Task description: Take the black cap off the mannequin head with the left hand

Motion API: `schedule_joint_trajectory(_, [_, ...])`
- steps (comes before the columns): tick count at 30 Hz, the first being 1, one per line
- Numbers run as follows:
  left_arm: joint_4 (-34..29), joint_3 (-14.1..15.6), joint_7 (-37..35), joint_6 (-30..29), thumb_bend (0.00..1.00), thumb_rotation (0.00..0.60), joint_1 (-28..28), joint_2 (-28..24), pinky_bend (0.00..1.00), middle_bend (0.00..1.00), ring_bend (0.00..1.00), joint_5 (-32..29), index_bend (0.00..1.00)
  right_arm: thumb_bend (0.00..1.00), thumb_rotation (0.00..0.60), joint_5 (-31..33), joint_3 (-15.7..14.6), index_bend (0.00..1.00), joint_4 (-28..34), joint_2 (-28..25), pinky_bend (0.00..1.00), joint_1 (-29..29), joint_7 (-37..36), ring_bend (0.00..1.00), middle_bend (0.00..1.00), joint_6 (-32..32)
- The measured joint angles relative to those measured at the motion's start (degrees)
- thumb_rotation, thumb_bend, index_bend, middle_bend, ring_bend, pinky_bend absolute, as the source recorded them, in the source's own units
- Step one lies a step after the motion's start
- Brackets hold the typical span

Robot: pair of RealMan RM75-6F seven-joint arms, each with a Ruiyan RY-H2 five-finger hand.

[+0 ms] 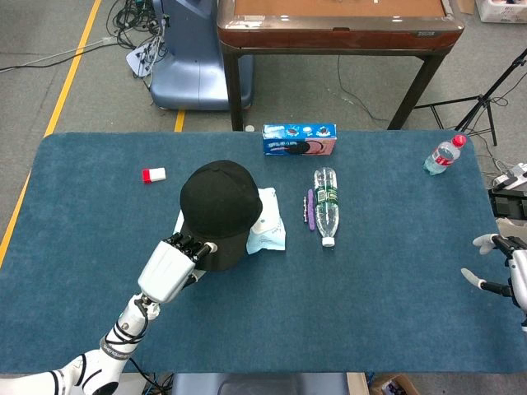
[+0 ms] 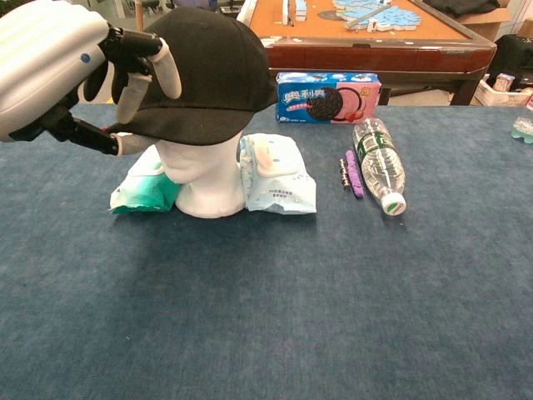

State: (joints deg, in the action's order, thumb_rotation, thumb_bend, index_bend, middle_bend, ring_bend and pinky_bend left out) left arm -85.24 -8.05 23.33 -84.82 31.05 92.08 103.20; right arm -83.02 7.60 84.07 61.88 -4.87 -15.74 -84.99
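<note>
On the blue desk (image 1: pixel 99 271), left of centre, the black cap (image 1: pixel 218 207) sits on the white mannequin head (image 2: pixel 204 179); the left hand (image 1: pixel 174 265) reaches in from seven o'clock, and its fingers (image 2: pixel 146 71) curl against the cap's near side above the brim, though whether they actually clamp the fabric I cannot tell; a pale wet-wipe pack (image 2: pixel 277 177) lies against the head at three o'clock, and a green-and-white pack (image 2: pixel 143 190) lies at its nine o'clock; further right lie a purple pen (image 2: pixel 354 173) and a clear water bottle (image 1: pixel 326 206) on its side, cap toward the near edge; an Oreo box (image 1: pixel 299 140) stands at twelve o'clock of the bottle; a small red-and-white object (image 1: pixel 153 174) lies at ten o'clock of the cap; a red-capped bottle (image 1: pixel 444 154) stands at the far right corner; the right hand (image 1: pixel 504 267) hangs at the desk's right edge, fingers apart, holding nothing.
</note>
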Motion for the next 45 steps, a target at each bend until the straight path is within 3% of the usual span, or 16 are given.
schedule_joint_trajectory(15, [0.46,0.44,-0.38,-1.13,0.47,0.600,-0.28,0.00,0.68,0.74,0.61,0.42,0.47,0.10,0.600,-0.14,-0.07,0.44,-0.01,0.08,0.57,0.02,0.10,0.42,0.52,-0.16])
schedule_joint_trajectory(23, [1.03,0.48,-0.12,-1.95,0.47,0.600,-0.34,-0.02,0.68,0.75,0.62,1.12,0.53,0.10,0.600,-0.18,-0.08,0.44,0.01,0.10,0.57,0.04,0.13,0.42,0.52,-0.23])
schedule_joint_trajectory(45, [-0.50,-1.98,6.15,-3.25,0.47,0.600,0.71,-4.04,0.70,0.77,0.63,4.03,0.55,0.10,0.600,-0.42,-0.27,0.44,0.39,0.35,0.57,-0.06,1.34,0.42,0.52,-0.25])
